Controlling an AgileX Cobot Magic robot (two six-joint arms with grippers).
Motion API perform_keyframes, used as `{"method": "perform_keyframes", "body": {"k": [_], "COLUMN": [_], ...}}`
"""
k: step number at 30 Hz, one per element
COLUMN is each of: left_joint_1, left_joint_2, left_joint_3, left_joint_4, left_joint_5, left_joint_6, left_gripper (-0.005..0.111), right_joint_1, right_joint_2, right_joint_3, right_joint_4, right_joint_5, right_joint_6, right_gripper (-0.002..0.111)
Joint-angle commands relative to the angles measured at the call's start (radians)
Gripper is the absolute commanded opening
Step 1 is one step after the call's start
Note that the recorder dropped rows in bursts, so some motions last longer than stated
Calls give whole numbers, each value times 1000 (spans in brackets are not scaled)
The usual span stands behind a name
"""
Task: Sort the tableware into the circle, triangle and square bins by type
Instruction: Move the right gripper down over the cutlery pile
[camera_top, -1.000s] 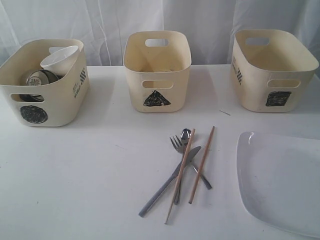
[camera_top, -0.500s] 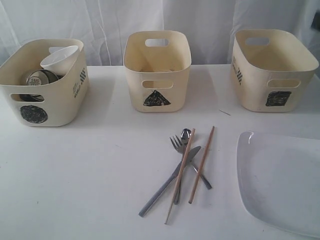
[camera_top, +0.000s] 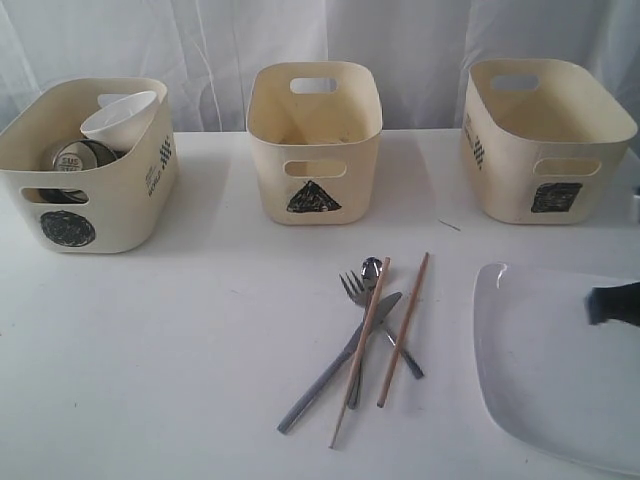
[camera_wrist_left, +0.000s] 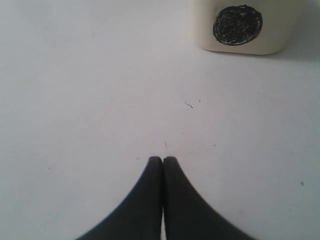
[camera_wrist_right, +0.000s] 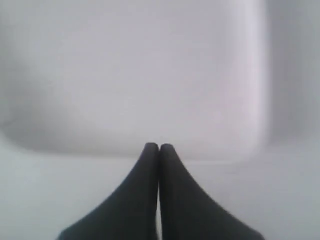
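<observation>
Mug (camera_top: 70, 158) in my circle bin (camera_top: 110, 200) reads "SUS"; left end effector (camera_wrist_left: 162, 159) and right end effector (camera_wrist_right: 159, 146) pressed together, empty.

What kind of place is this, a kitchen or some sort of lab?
Probably a staged test bench, not a kitchen: a plain white table, a white curtain behind it, and a circle tub, triangle tub and square tub with hand-scribbled marks.
</observation>
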Motion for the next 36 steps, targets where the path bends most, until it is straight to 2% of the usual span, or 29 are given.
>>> {"method": "perform_keyframes", "body": {"k": [1, 4, 8, 11, 13, 19, 29, 32, 36], "left_joint_1": [-7, -7, -7, -7, -7, -7, -7, -7, -7], "left_joint_2": [-4, -4, -4, -4, -4, -4, -4, -4, -4], "left_joint_3": [4, 4, 4, 4, 4, 4, 4, 4, 4], "left_joint_4": [0, 0, 0, 0, 0, 0, 0, 0, 0], "left_joint_5": [-2, -2, -2, -2, -2, -2, -2, -2, -2], "left_joint_6": [1, 1, 1, 1, 1, 1, 1, 1, 1], "left_gripper": [0, 0, 0, 0, 0, 0, 0, 0, 0], "right_joint_1": [101, 231, 320, 331, 331, 331, 331, 331, 331], "right_joint_2": [6, 91, 286, 409, 457, 541, 617, 617, 617], "right_joint_3": [-23, -104, -290, -408, -439, -439, -441, -457, -510], "right_joint_4": [657, 604, 512, 504, 483, 454, 517, 549, 547], "right_joint_5": [-127, -240, -144, -56, -69, -253, -265, -256, -231], "right_joint_6": [-446, -390, -344, -348, -348, -345, -252, -252, -255], "right_gripper": [0, 0, 0, 0, 0, 0, 0, 8, 38]}}
